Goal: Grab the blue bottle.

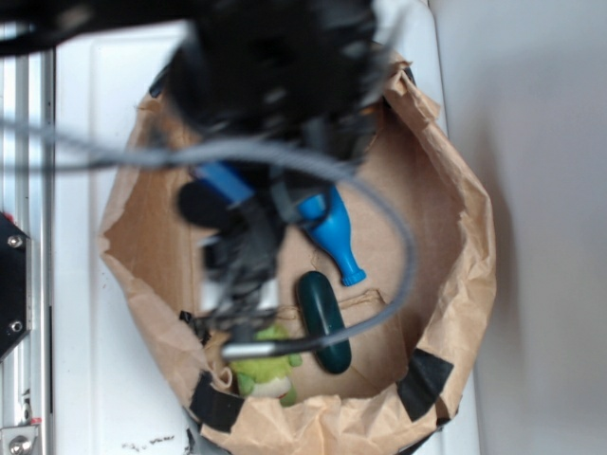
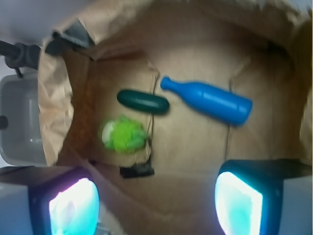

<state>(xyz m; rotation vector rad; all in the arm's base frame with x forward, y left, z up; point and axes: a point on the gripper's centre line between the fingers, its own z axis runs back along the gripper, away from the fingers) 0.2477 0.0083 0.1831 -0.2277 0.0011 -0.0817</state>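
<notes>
Wrist view shows the gripper spread wide and empty above the paper bag. The blue bottle lies flat beside the green oblong object. Approach is judged underway; descent over the bottle is needed next.

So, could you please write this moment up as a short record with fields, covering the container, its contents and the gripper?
container: brown paper bag, open at the top
target: blue bottle, lying on its side on the bag floor
other contents: dark green oblong object beside the bottle's neck; green plush toy next to it
gripper: gripper above the bag, jaws apart, holding nothing
contact with target: none
</notes>
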